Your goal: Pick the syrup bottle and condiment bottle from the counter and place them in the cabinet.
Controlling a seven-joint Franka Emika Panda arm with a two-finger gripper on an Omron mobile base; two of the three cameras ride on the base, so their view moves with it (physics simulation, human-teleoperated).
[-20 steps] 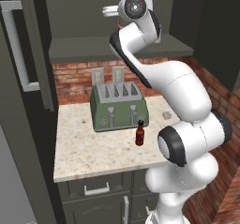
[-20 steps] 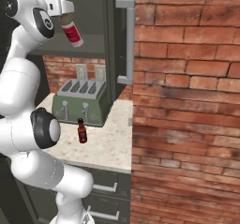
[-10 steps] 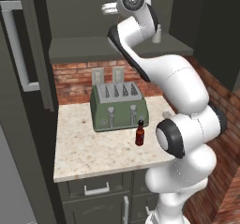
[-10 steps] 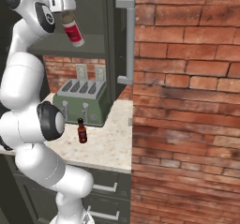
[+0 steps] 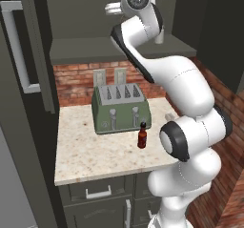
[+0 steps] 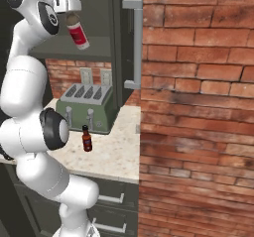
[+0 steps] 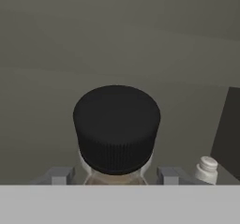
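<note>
End effector (image 6: 73,18) raised high at cabinet (image 5: 119,50) shelf level, clamped on syrup bottle (image 6: 78,34) — red label, dark cap, tilted, hanging above shelf. Hand view: black ribbed cap (image 7: 116,127) between fingers (image 7: 57,175). Condiment bottle (image 5: 141,135) — small, dark, upright on counter (image 5: 90,150), just in front of green toaster (image 5: 121,108).

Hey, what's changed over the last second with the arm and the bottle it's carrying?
The arm has swung a little farther toward the dark grey-green wall cabinet. The end effector keeps its hold on the red-labelled bottle with a black cap, still hanging tilted at shelf height. Unmoved: the small dark brown bottle on the beige speckled counter, beside the green toaster.
</note>
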